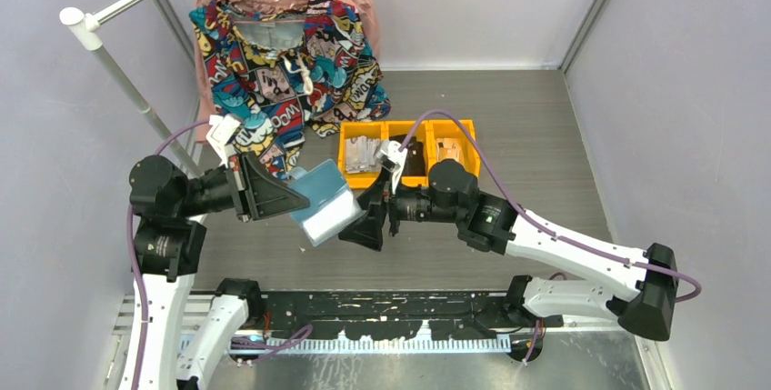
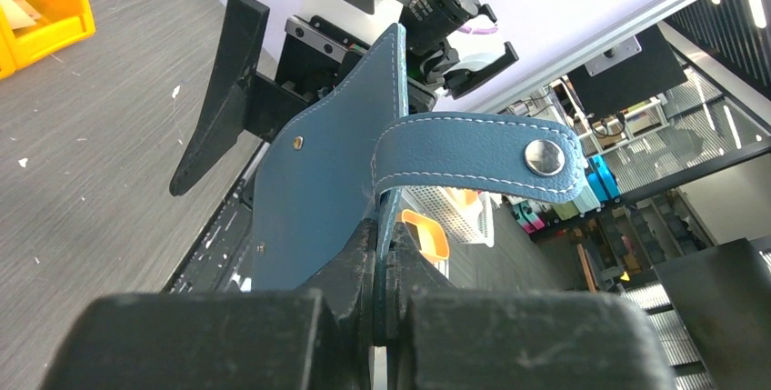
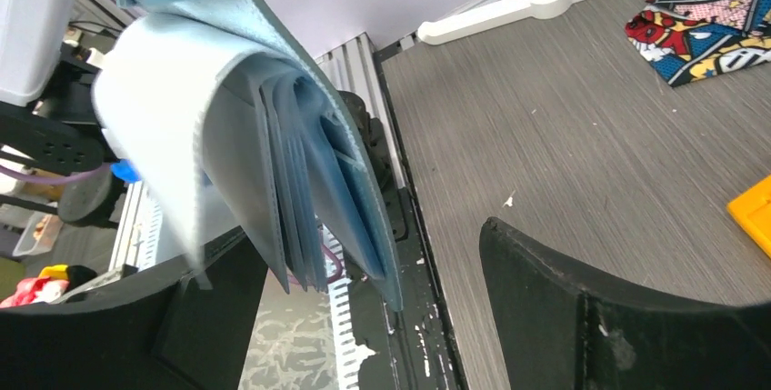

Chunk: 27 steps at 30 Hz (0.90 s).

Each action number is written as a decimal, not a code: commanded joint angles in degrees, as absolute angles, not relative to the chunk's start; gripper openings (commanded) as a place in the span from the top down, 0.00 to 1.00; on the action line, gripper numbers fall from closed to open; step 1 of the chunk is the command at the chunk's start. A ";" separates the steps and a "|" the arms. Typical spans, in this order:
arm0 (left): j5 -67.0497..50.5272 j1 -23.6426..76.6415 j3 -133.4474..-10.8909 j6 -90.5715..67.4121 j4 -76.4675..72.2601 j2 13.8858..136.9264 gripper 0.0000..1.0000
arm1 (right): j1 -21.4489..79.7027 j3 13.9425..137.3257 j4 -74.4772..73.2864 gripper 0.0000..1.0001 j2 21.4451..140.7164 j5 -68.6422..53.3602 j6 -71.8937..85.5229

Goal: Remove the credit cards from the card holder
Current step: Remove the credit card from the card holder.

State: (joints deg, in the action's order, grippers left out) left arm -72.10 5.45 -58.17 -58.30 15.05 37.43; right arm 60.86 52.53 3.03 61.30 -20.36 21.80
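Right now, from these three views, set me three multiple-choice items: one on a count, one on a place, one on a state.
1. How many orange bins stand side by side? A one; B six; C three.
2. Where is the card holder? A in an orange bin; B clamped in the left gripper above the table; C in a drawer.
3. How is the right gripper? A open; B shut on a card; C shut on a bin.
Key: 1 C, three show from above; 2 B, the left wrist view shows its cover pinched; 3 A, the right wrist view shows a wide gap.
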 commanded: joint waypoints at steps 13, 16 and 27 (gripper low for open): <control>-75.28 5.37 -59.05 -52.08 16.86 35.03 1.00 | 57.39 59.65 15.55 0.07 65.29 -31.08 36.65; -75.26 5.36 -59.47 -50.34 18.30 35.00 1.00 | 57.37 59.51 15.32 0.03 65.47 -30.57 37.48; -75.06 5.36 -59.39 -50.19 18.57 34.75 1.00 | 57.19 58.16 15.19 0.01 64.87 -20.70 41.46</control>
State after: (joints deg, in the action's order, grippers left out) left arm -71.79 5.13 -58.17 -50.04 19.09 35.97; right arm 57.89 56.73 10.55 65.39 -27.03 38.79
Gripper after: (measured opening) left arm 0.020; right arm 0.995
